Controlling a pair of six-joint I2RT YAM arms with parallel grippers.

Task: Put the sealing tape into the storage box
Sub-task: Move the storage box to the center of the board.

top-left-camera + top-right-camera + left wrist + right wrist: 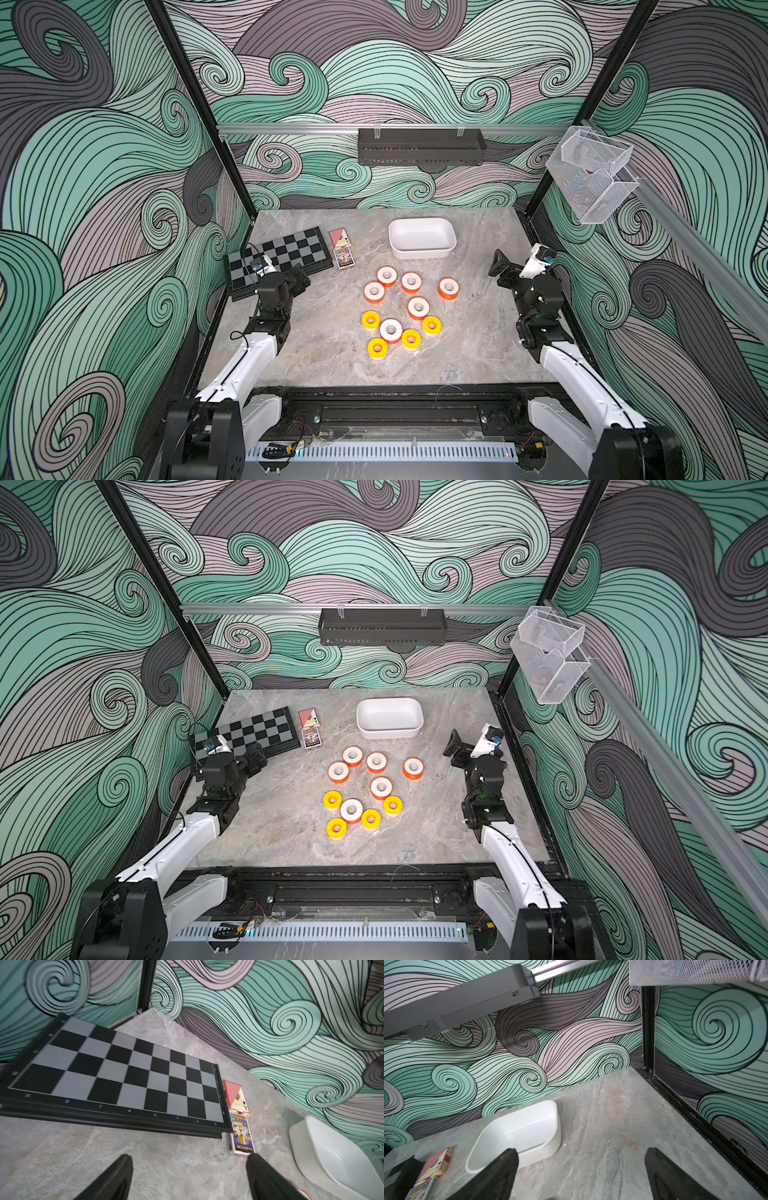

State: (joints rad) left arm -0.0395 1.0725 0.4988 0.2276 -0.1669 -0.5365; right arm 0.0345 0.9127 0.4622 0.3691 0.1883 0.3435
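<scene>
clock: read over the desk (316, 357) from above, twelve at the back wall.
tape (418, 308): ten rolls, all lying flat on the desk around the centre.
orange rolls (411, 282): six; five toward twelve of the cluster, one down among the yellows.
yellow rolls (370, 320): four, toward six of the cluster.
box (419, 252): at twelve, empty, apart from the nearest roll.
left gripper (188, 1160): at nine, jaws spread, holding nothing, over bare desk near the chessboard (286, 253).
right gripper (581, 1149): at three, jaws spread wide, empty, facing toward twelve with the box ahead of it.
bystanders: chessboard at ten, two card boxes (341, 249) at eleven; no part of the job.
done: nothing; no roll is in the box or in a gripper.
left: all ten rolls to pick and drop in; I judge this the very start.
</scene>
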